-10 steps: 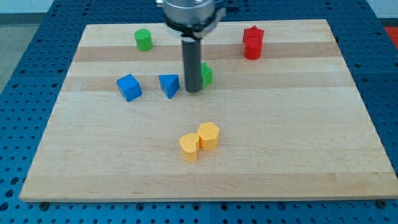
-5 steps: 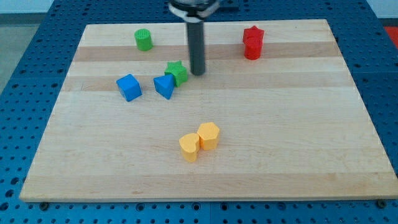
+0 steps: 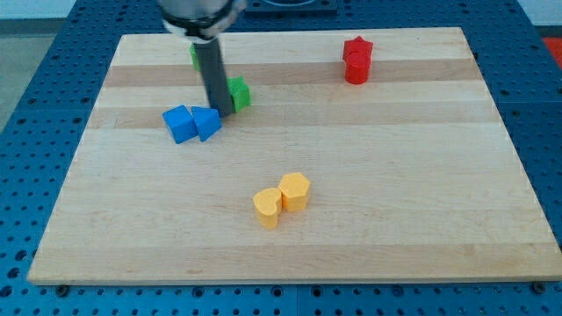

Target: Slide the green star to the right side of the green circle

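Bright, even overhead light falls on the pale wooden surface [image 3: 351, 193], with no glare and only short, soft shadows hugging the blocks. The picture is sharp across the board; only the rod's upper housing [image 3: 200, 13] looks slightly blurred.

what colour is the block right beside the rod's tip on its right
Green: the green star, just right of my tip in the camera view.

board: we've got a light wooden board [image 3: 351, 202] on a blue pegboard bench [image 3: 35, 105]
top left: green circle [image 3: 193, 54], green star [image 3: 237, 92]
left: two blue blocks [image 3: 191, 123] touching
top right: red blocks [image 3: 356, 60]
middle: two yellow blocks [image 3: 283, 200] touching
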Motion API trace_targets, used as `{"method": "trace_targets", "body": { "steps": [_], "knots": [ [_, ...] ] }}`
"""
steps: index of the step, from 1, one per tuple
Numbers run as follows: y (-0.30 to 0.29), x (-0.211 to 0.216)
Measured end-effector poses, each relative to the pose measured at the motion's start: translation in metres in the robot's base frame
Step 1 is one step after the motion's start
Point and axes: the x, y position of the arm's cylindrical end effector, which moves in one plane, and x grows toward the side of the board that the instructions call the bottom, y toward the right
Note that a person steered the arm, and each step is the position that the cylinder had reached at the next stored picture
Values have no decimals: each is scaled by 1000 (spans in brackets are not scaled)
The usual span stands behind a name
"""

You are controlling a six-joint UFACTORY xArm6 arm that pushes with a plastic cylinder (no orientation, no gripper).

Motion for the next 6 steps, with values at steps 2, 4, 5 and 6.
{"method": "trace_targets", "body": {
  "steps": [2,4,5,6],
  "knots": [
    [3,-26],
    [24,-42],
    [25,-59],
    [-12,-63]
  ]
}}
